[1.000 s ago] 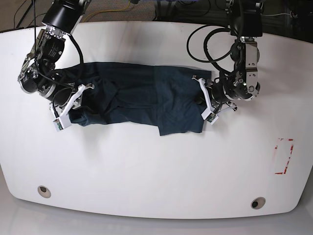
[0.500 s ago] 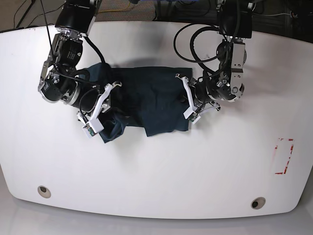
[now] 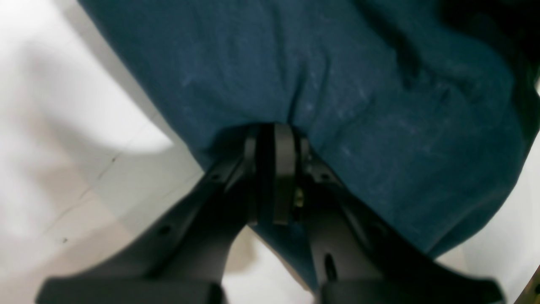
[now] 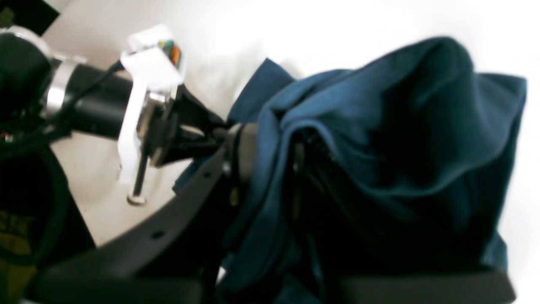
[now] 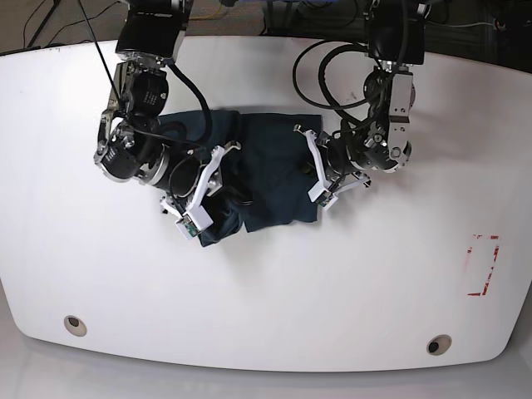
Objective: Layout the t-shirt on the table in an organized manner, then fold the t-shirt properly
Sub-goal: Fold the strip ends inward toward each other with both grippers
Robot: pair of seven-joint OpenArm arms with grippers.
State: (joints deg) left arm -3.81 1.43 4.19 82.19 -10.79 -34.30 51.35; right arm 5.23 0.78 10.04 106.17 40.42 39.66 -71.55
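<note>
Soft teal-navy t-shirt [image 5: 266, 170] bunched on glossy white table [image 5: 349, 283], both arms' fingers [image 3: 283, 147] pinching its cloth

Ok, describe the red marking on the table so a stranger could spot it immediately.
Start from the white table seen in the base view and move to its right edge, away from the t-shirt bunched between the two arms. There, near the lower right, sits the red tape rectangle, an upright outline. It is the only coloured mark on the bare surface; the nearby round grommet hole is grey.
</note>
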